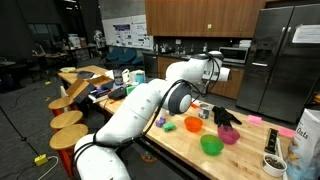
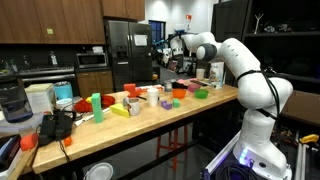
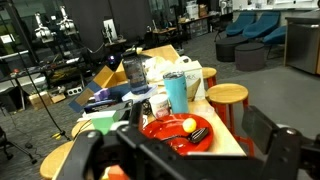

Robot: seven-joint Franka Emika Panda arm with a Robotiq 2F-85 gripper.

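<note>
Gripper (image 3: 178,152) hangs released over the wooden counter (image 1: 180,150), jaws spread wide w/ nothing btwn them. In the wrist view its two dark fingers (image 3: 85,155) frame the bottom of the picture at approx 7 and 5 o'clock. Right in the gap below sits a red plate (image 3: 178,137), and as far as I can see neither finger touches it. On the plate lie a yellow piece (image 3: 189,125), roundish, toward 2 o'clock of the plate's middle, and a dark utensil (image 3: 199,134) just beside it at 4 o'clock; which kind of utensil I can't tell. A blue tumbler (image 3: 177,92) stands upright at 12 o'clock of the plate, close behind it. A clear jar (image 3: 135,72) stands further back at 11 o'clock, and a round stool (image 3: 227,95) sits at 2 o'clock, off the counter's edge. In an exterior view the gripper (image 1: 226,116) hangs above a cluster of bowls: a pink bowl (image 1: 229,135) well below it at 5 o'clock, a green bowl (image 1: 211,145) at 5 o'clock and an orange bowl (image 1: 192,125) at 6 o'clock, all apart from the tool. A steel fridge (image 1: 285,55) stands behind at 2 o'clock. In an exterior view from the opposite end, the plate (image 2: 178,92) lies on the counter far off at 8 o'clock of the raised tool.
</note>
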